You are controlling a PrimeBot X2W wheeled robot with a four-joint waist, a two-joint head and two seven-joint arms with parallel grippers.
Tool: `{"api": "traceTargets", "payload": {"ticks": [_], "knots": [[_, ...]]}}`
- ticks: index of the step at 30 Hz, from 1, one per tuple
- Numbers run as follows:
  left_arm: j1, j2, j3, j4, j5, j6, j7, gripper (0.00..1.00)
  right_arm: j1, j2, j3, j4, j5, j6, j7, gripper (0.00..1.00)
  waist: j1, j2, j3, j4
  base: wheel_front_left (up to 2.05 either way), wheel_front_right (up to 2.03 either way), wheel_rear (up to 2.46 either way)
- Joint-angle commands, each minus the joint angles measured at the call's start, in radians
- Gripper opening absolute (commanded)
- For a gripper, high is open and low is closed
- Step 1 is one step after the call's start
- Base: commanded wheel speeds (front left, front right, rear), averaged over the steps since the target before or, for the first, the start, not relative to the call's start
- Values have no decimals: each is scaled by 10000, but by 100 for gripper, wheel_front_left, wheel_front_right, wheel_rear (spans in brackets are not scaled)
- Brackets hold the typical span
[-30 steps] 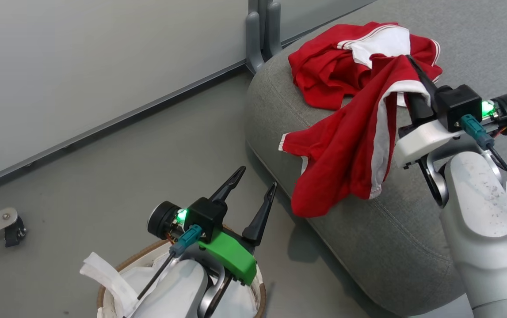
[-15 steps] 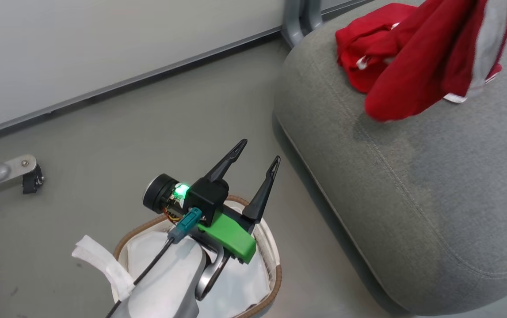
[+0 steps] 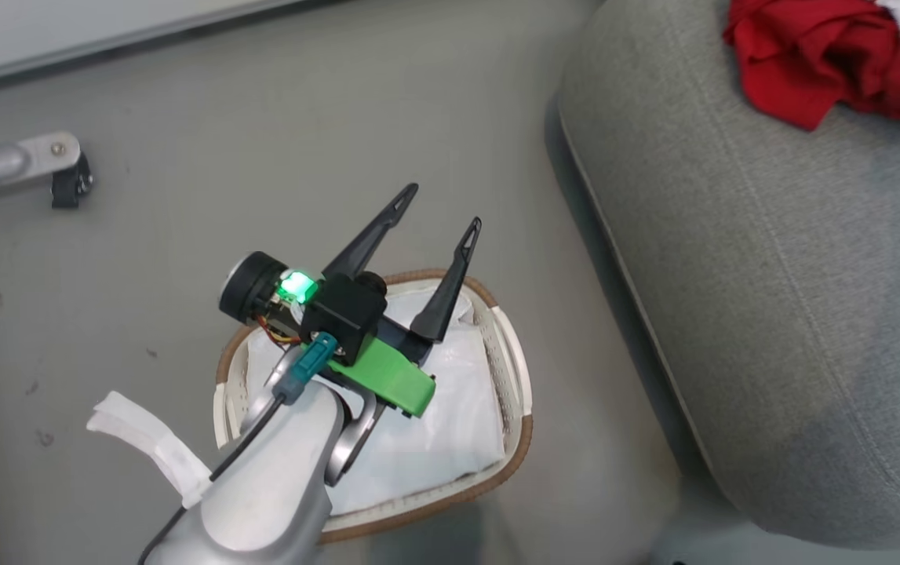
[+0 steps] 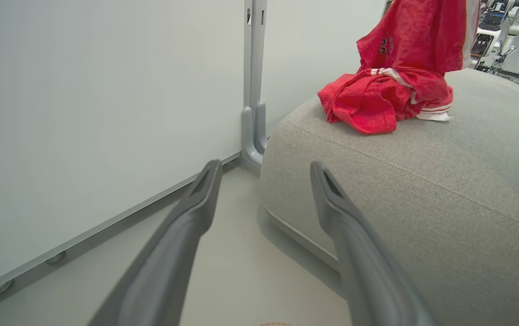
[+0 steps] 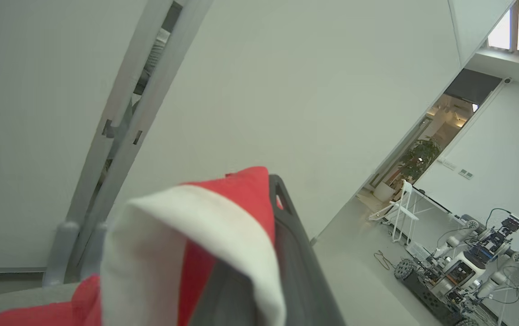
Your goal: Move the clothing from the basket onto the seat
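My left gripper (image 3: 442, 208) stands open above the basket (image 3: 524, 424), a white oval tub with a brown rim. Inside it I see just its white cloth liner (image 3: 434, 439). The grey seat (image 3: 771, 275) fills the right side, with red clothing (image 3: 810, 55) heaped at its far end. In the left wrist view one red shirt (image 4: 377, 99) lies on the seat (image 4: 422, 181), and another (image 4: 413, 36) hangs just above it. My left gripper (image 4: 264, 167) holds nothing. My right gripper (image 5: 266, 185) is shut on red clothing with white trim (image 5: 223, 213), which drapes over its fingers.
A pale wall with a grey upright post (image 4: 252, 90) stands behind the seat. A metal leg with a black caster (image 3: 41, 165) lies on the floor at the left. Far off are a white folding chair (image 5: 399, 213) and another robot (image 5: 463, 267).
The head view has swung down toward the basket. The shirt in my right gripper, earlier draped over the seat's front edge, has been lifted up and back over the other shirt. My left gripper stays open.
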Motion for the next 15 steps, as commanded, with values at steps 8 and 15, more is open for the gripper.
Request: {"api": "traceTargets", "payload": {"ticks": [8,15], "knots": [[-400,287,300,-382,282,10,-3,100,1373,1498,-1601,1257,-916,-14,-219,0,-1,0,1286,103,0,0,0],[-87,378,237,-248,219,5,-3,100,2298,2349,-2075,924,-1305,-14,-222,0,-1,0,1138,-296,0,0,0]]}}
